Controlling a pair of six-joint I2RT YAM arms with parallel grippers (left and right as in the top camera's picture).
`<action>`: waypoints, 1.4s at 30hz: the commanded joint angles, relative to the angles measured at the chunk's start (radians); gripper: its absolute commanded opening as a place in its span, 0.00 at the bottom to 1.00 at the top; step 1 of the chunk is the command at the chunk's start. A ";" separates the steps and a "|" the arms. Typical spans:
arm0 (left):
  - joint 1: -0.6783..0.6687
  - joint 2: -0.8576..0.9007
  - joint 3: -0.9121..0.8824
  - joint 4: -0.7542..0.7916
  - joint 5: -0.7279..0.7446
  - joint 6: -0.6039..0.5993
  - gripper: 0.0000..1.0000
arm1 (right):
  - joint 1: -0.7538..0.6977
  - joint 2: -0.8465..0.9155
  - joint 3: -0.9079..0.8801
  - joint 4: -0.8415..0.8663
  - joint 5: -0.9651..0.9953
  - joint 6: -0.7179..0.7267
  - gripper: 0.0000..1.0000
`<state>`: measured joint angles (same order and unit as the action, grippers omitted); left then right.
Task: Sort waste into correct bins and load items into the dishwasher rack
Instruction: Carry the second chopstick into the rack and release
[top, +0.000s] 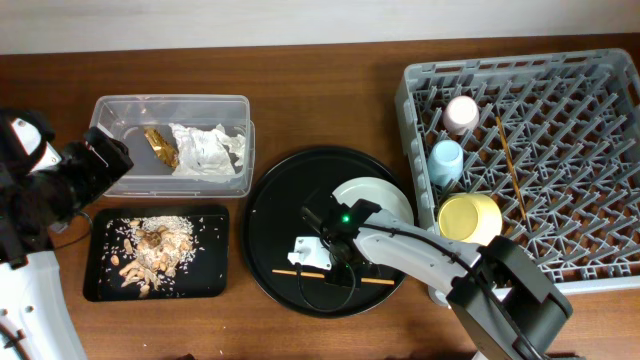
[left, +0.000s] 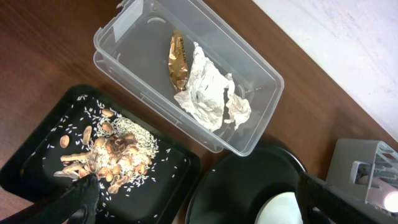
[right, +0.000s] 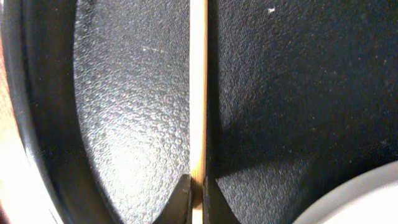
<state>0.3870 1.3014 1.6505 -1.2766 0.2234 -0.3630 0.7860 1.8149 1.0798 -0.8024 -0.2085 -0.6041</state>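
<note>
My right gripper (top: 336, 264) is shut on a wooden chopstick (top: 300, 271) over the front of the large round black tray (top: 262, 200); the right wrist view shows the jaws (right: 197, 190) pinching the chopstick (right: 198, 93). The grey-white plate (top: 375, 200) lies on that tray. The dishwasher rack (top: 410, 110) holds the pink cup (top: 461, 113), the light-blue cup (top: 446, 160), the yellow bowl (top: 470, 218) and the other chopstick (top: 511, 165). The clear box (top: 110, 105) holds the napkin (top: 208, 148) and the wrapper (top: 160, 147). The shallow black tray (top: 100, 290) holds food scraps (top: 155, 245). My left gripper (left: 205, 205) is open and empty at the left end of the clear box.
The left arm (top: 60, 180) hovers at the table's left edge beside the clear box. Bare brown wood (top: 330, 100) shows behind the round tray.
</note>
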 joint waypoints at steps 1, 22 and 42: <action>0.004 -0.001 0.003 0.000 -0.004 -0.003 0.99 | 0.000 0.009 0.037 -0.032 0.006 0.037 0.04; 0.004 -0.001 0.003 0.000 -0.004 -0.003 0.99 | -0.765 -0.035 0.651 -0.286 0.150 -0.099 0.04; 0.004 -0.001 0.003 0.000 -0.004 -0.003 0.99 | -1.088 0.129 0.621 -0.179 0.143 0.074 0.05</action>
<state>0.3870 1.3014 1.6505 -1.2770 0.2234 -0.3630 -0.3042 1.9350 1.7042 -0.9909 -0.0616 -0.6064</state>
